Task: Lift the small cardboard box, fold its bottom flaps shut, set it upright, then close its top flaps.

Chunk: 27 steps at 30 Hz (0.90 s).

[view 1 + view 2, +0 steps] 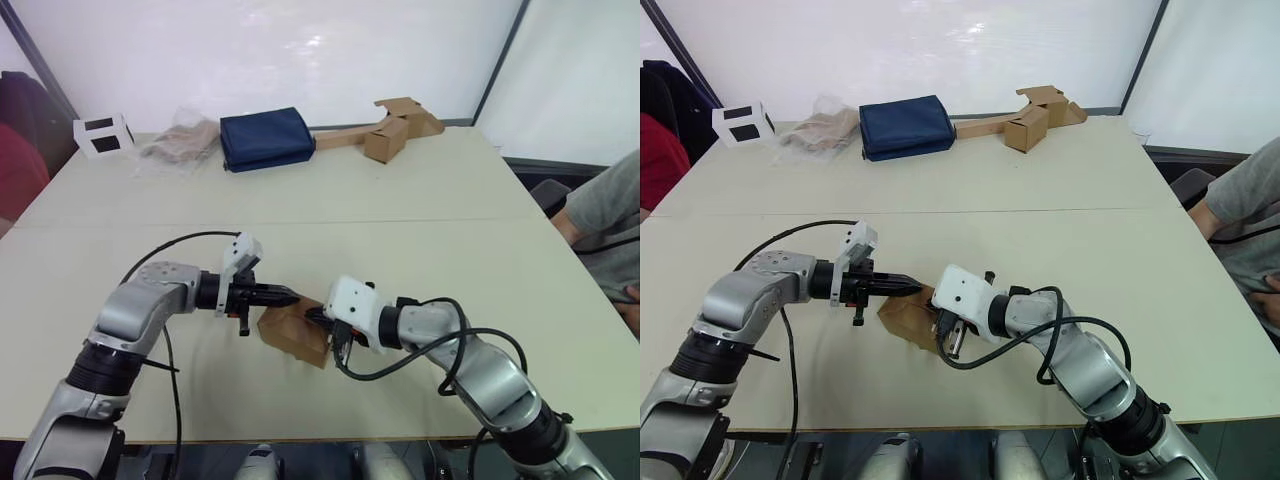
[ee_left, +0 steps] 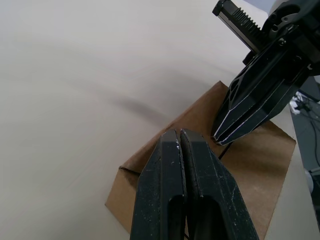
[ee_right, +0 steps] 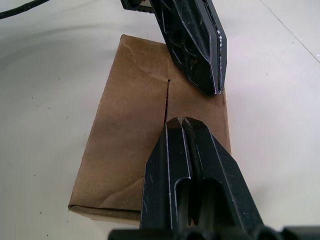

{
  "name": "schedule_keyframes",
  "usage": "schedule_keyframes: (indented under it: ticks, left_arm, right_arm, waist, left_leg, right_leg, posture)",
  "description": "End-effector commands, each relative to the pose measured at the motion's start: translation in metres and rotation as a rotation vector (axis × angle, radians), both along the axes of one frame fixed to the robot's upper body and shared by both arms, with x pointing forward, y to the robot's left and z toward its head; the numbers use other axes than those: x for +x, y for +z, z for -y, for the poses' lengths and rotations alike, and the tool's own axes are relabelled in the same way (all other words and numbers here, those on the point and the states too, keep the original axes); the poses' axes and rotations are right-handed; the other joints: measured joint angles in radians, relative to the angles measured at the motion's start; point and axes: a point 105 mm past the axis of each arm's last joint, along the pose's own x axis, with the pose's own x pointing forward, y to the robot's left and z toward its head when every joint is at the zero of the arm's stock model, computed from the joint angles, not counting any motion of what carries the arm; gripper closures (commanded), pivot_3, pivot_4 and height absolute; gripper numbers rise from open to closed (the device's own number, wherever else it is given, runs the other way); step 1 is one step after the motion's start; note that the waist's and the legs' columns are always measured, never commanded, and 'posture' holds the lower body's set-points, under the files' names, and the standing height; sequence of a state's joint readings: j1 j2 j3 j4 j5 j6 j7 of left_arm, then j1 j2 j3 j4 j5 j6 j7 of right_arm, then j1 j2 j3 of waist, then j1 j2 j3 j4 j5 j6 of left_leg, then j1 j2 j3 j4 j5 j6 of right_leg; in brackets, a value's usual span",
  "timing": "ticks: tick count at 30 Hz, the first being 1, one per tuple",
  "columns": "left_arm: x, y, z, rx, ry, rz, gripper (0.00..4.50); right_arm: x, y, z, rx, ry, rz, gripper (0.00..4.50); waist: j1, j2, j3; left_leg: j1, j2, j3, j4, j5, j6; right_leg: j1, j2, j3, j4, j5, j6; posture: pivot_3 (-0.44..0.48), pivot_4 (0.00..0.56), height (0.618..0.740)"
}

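Left gripper [image 2: 180,137] — fingers pressed together, holding nothing, tips resting on the upper face of the small cardboard box [image 1: 296,332].

Right gripper [image 3: 184,125] — fingers likewise shut tight with nothing between them, tips on the same face, opposite the left gripper; the two sets of tips are near each other and apart.

Small cardboard box — plain brown, sitting on the desk [image 1: 400,220] near its front edge, between the two arms.

Top flaps [image 3: 145,115] — folded down flat; the centre seam runs between the two grippers.

Desk — pale, wide surface. Along its far edge: a white box with black windows [image 1: 103,134], a crumpled clear bag [image 1: 178,142], a dark blue pouch [image 1: 266,139], and a brown cardboard box joined to a long flat strip [image 1: 388,131].

Room — white wall panels behind the desk; a person in a grey sleeve [image 1: 602,210] sits at the right side.

Wrist views — they show the seam and the fingertip contact, which the head views leave too small to make out.
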State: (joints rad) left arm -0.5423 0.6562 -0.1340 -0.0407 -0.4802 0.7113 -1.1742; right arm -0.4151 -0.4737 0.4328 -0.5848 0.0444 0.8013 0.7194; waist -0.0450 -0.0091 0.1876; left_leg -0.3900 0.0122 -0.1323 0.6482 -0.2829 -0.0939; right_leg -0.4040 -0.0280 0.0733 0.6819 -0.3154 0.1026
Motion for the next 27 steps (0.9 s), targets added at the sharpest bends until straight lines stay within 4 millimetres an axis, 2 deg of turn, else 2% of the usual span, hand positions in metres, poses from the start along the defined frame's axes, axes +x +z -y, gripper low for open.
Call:
schedule_keyframes:
  ticks: [1,3,5,8,10,13,16,18,21,24,27]
  left_arm:
    - [0.002,0.003,-0.006,-0.044,0.05,0.005,4.42]
    - [0.006,0.011,-0.007,-0.068,0.086,0.059,4.42]
    - [0.011,0.023,-0.011,-0.121,0.142,0.073,4.42]
    - [0.02,0.037,-0.035,-0.178,0.298,0.105,4.42]
    - [0.024,0.037,-0.055,-0.186,0.403,0.088,4.42]
    - [0.016,0.026,-0.079,-0.174,0.493,0.041,4.42]
    - [0.006,0.02,-0.086,-0.164,0.513,-0.003,4.42]
    - [-0.016,0.002,-0.095,-0.092,0.527,-0.048,4.42]
    - [-0.042,-0.014,-0.102,-0.046,0.529,-0.106,4.42]
    - [-0.054,-0.017,-0.104,-0.1,0.549,-0.16,4.42]
    - [-0.061,-0.025,-0.108,-0.094,0.568,-0.189,4.42]
  right_arm:
    - [0.003,0.007,0.002,0.028,-0.007,0.022,4.5]
    - [0.007,0.013,0.004,0.062,-0.017,0.028,4.5]
    - [0.015,0.032,0.008,0.188,-0.054,0.048,4.5]
    - [0.028,0.074,0.035,0.486,-0.166,0.063,4.5]
    - [0.028,0.078,0.055,0.602,-0.215,0.007,4.5]
    - [0.026,0.075,0.076,0.654,-0.272,-0.041,4.5]
    - [0.023,0.072,0.085,0.668,-0.301,-0.071,4.5]
    - [0.004,0.043,0.101,0.558,-0.285,-0.204,4.5]
    - [-0.022,0.012,0.119,0.42,-0.272,-0.361,4.5]
    - [-0.033,-0.004,0.133,0.357,-0.287,-0.443,4.5]
    - [-0.034,-0.011,0.139,0.346,-0.3,-0.465,4.5]
  waist:
    - [0.0,0.0,0.0]
    - [0.0,0.0,0.0]
    - [0.001,0.0,0.0]
    - [-0.001,0.0,0.0]
    - [0.0,0.0,0.0]
    - [0.0,0.0,0.0]
    - [-0.001,0.001,0.0]
    - [0.001,0.001,0.0]
    - [0.003,0.001,0.0]
    - [0.003,0.001,0.001]
    - [0.003,0.0,0.001]
  left_leg:
    - [0.0,0.0,0.0,0.0,0.0,0.0]
    - [0.0,0.0,0.0,0.0,0.0,0.0]
    - [0.0,0.0,0.0,0.0,0.0,0.0]
    - [0.0,0.0,0.0,0.0,0.0,0.0]
    - [0.0,0.0,0.0,0.0,0.0,0.0]
    - [0.0,0.0,0.0,-0.001,0.0,0.0]
    - [0.0,0.0,0.0,-0.001,0.0,0.0]
    - [0.0,0.0,0.0,-0.001,0.0,0.0]
    - [0.0,0.0,0.001,-0.003,-0.001,0.002]
    - [0.0,0.0,0.002,-0.001,-0.002,0.003]
    - [0.013,0.001,0.002,-0.001,-0.002,0.003]
  right_leg:
    - [0.0,0.0,0.0,0.0,0.0,0.0]
    - [0.0,0.0,0.0,0.0,0.0,0.0]
    - [0.0,0.0,0.0,0.0,0.0,0.0]
    - [0.0,0.0,0.0,0.0,0.0,0.0]
    - [0.0,0.0,0.0,0.0,0.0,0.0]
    - [0.0,0.0,0.0,0.0,0.0,0.0]
    - [-0.001,0.0,0.001,0.0,0.0,0.0]
    - [-0.001,0.0,0.0,0.001,0.0,0.0]
    - [0.001,-0.001,0.0,-0.005,0.0,0.0]
    - [0.002,-0.001,0.001,-0.005,0.0,0.0]
    - [0.014,-0.001,0.001,-0.005,0.0,0.0]
  posture:
    - [0.0,0.15,0.74]
    - [0.0,0.15,0.74]
    - [0.0,0.15,0.74]
    - [0.0,0.15,0.74]
    - [0.0,0.15,0.74]
    - [0.0,0.15,0.74]
    - [0.0,0.15,0.74]
    - [0.0,0.15,0.74]
    - [0.0,0.15,0.74]
    - [0.0,0.15,0.74]
    - [0.0,0.15,0.74]
